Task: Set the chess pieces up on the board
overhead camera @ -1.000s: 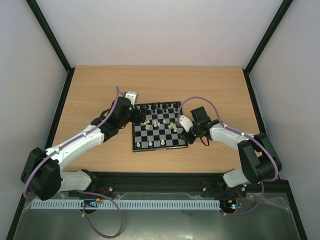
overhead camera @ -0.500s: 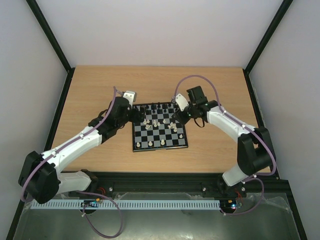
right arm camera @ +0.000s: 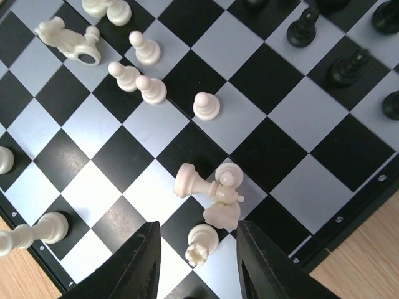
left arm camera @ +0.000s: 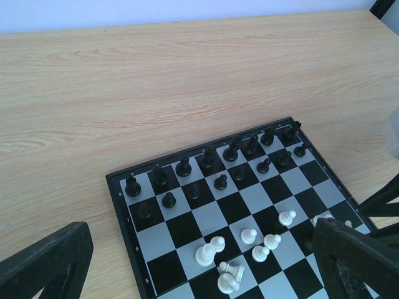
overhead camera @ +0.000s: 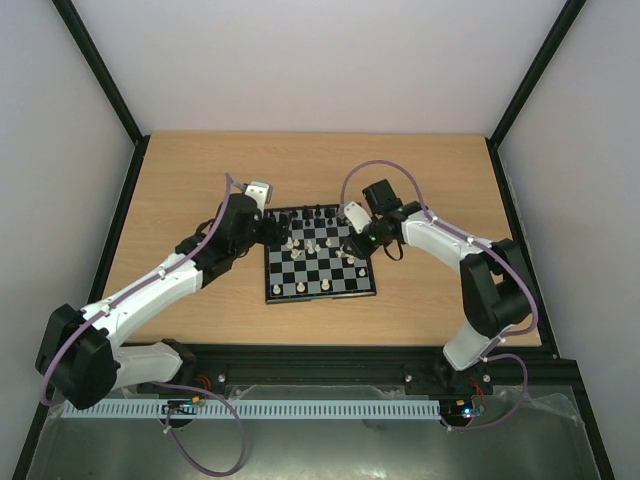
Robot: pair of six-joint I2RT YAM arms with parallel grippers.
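Note:
The board [overhead camera: 320, 297] lies mid-table. Black chess pieces [overhead camera: 320, 212] stand along its far rows, also visible in the left wrist view [left arm camera: 206, 162]. White chess pieces [overhead camera: 315, 243] are scattered mid-board, some toppled. My left gripper [overhead camera: 274, 230] hovers wide open over the board's far left corner, and its fingers [left arm camera: 43, 265] frame white pawns [left arm camera: 262, 240]. Over the board's right side, my right gripper [overhead camera: 355, 235] is open. Its fingers [right arm camera: 134, 268] straddle an upright white piece [right arm camera: 202, 244] without touching it. A heap of toppled white pieces [right arm camera: 215, 187] lies just beyond.
More white pieces [overhead camera: 300, 288] stand on the board's near row, and others show at the lower left of the right wrist view [right arm camera: 37, 230]. Wooden table [overhead camera: 450, 190] surrounds the board. Black frame posts [overhead camera: 100, 70] rise at the table's corners.
My right arm has swung from the board's near right corner up and left over the board's right side, and its jaws have widened slightly. The left arm has barely moved.

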